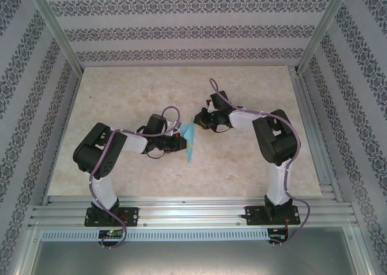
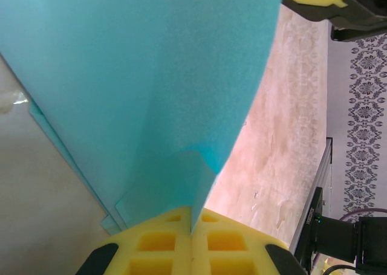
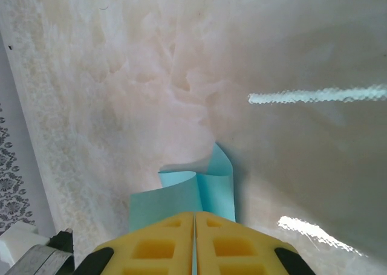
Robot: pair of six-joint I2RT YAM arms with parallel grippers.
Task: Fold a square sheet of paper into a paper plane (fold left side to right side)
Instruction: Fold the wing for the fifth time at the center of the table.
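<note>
While the sheet of paper (image 1: 190, 141) stands mid-frame between both, left tool (image 2: 192, 229): pads together, clamped on its lower edge.
Right tool (image 3: 193, 219): pads pinched on the upper corner.
Step (judged): left-to-right fold, mid-way.
Next: likely align edges, crease on the desk (image 1: 254, 160).

no readable text, labels or numbers anywhere.

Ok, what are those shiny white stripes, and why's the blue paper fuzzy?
Right wrist view: the stripes are light glaring off the glossy table; left wrist view: the folded light-blue paper is very close to the lens, so it looks grainy.
</note>
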